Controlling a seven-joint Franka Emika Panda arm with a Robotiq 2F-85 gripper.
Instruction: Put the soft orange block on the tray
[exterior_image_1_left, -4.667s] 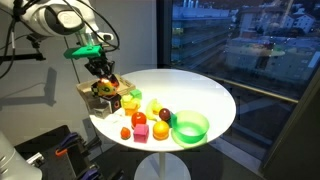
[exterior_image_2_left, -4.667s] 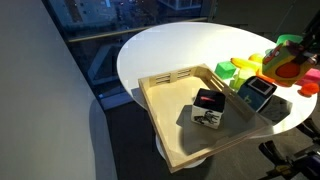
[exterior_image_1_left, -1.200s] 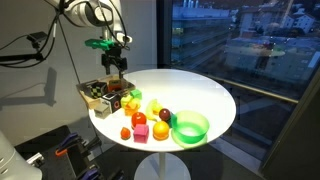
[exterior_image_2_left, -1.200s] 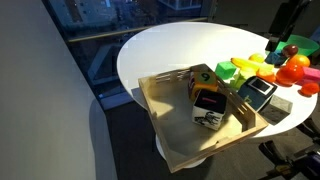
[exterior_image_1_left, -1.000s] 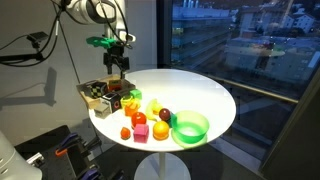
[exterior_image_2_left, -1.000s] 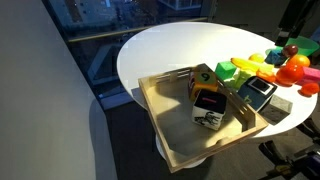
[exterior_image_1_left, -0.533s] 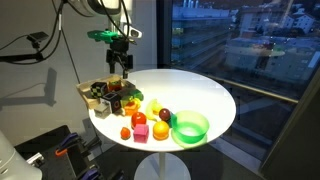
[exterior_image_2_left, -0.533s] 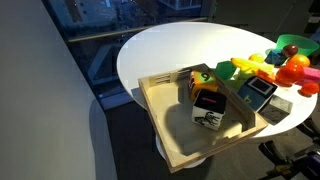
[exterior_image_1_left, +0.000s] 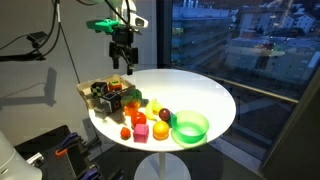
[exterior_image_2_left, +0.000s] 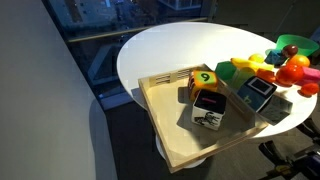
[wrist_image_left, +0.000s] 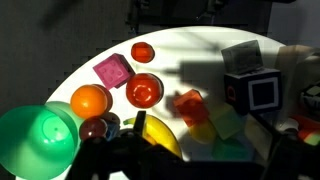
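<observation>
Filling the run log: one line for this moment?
gripper: open, empty, high | soft orange block: in square tan wooden tray | status: placed

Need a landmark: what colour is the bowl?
The bowl is green; clearest in an exterior view.

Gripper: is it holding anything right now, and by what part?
Nothing is held. The gripper hangs open above the table, nothing between its fingers. The soft orange block sits in the tray.
</observation>
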